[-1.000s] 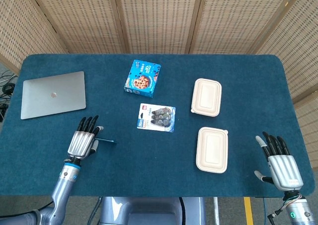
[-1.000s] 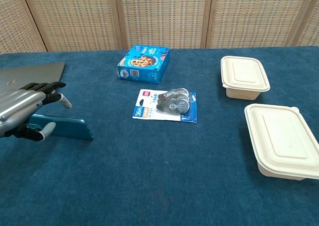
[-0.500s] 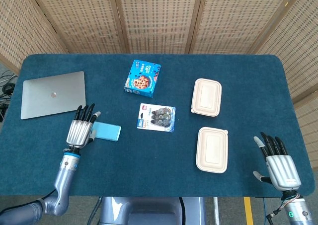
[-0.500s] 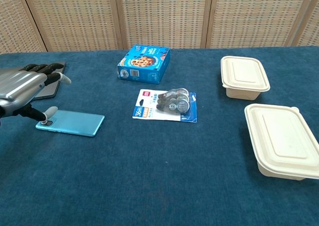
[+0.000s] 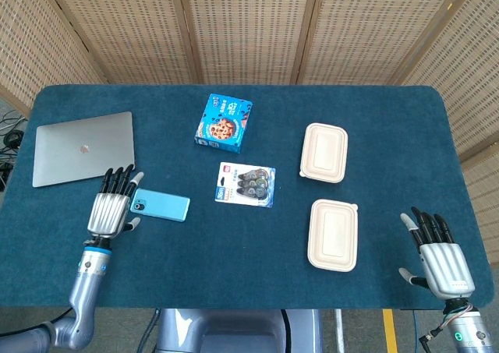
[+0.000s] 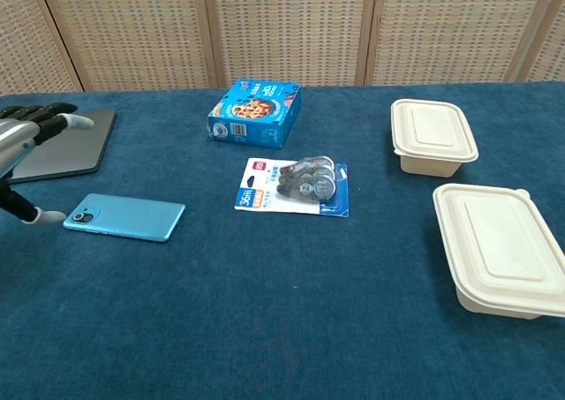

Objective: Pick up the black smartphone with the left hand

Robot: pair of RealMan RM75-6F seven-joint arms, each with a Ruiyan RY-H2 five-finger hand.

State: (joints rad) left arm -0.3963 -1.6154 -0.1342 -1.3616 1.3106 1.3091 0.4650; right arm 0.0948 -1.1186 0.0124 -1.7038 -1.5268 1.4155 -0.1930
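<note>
The smartphone [image 5: 160, 206] lies flat on the blue table with its light blue back and camera facing up; in the chest view the smartphone [image 6: 124, 216] is at the left. My left hand [image 5: 109, 206] hovers just left of it, fingers spread, holding nothing. In the chest view the left hand [image 6: 13, 144] is partly cut off by the left edge, its thumb tip near the phone's camera end. My right hand [image 5: 438, 253] hovers open over the table's near right corner, far from the phone.
A closed grey laptop [image 5: 83, 147] lies behind the left hand. A blue cookie box [image 5: 224, 121] and a tape-roller pack [image 5: 245, 184] sit mid-table. Two cream lidded containers [image 5: 324, 152] [image 5: 334, 234] stand to the right.
The phone, held on its edge by my left hand a second ago, now lies flat with its blue back up. The left hand has let go and drawn off to the left.
</note>
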